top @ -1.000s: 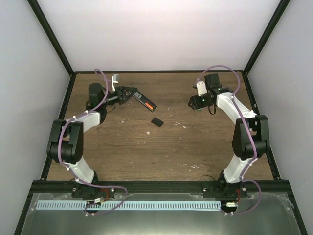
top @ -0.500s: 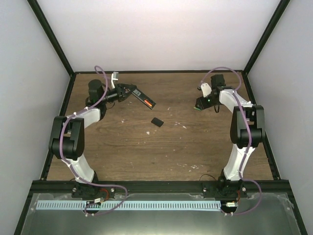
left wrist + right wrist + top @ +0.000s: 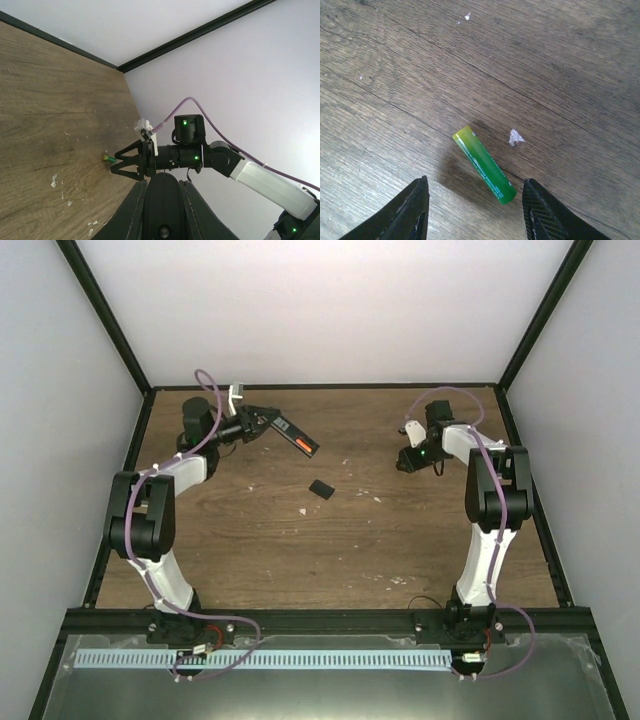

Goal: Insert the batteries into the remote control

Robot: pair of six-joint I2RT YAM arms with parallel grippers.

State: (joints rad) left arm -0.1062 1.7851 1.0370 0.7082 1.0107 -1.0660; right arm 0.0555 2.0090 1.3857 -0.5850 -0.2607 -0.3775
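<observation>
Now that the right arm point(image 3: 488, 502) has folded up tall and brought its wrist down over the far right of the bench point(image 3: 400, 540), I've got the right claw point(image 3: 404, 461) sitting low over the wood instead of hanging higher up like it was a second ago. That's basically the approach done, so I'd call this the pickup step for the loose cell.

The left arm point(image 3: 150, 515) has only crept back a touch. The left claw point(image 3: 262, 423) is clamped shut on one end of the remote control point(image 3: 295, 439), holding it up off the bench at the far left with the free end pointing toward the middle. There's a bit of orange showing in the open back. I'm guessing that's a cell already seated, but it's too small to swear to. The little black cover piece point(image 3: 321, 489) is lying on the bench near the middle, well apart from both claws.

Now the good bit: the right wrist view shows the battery point(image 3: 484, 165) lying flat and diagonal on the wood. It has a green body fading to yellow at the far end, with fine print along it. The claw's fingers point(image 3: 415, 212) are spread open either side of its near end, not touching it. A pale wood chip point(image 3: 514, 138) sits just beside it. It's round and slick, so I reckon it'll roll if one finger lands first.
</observation>
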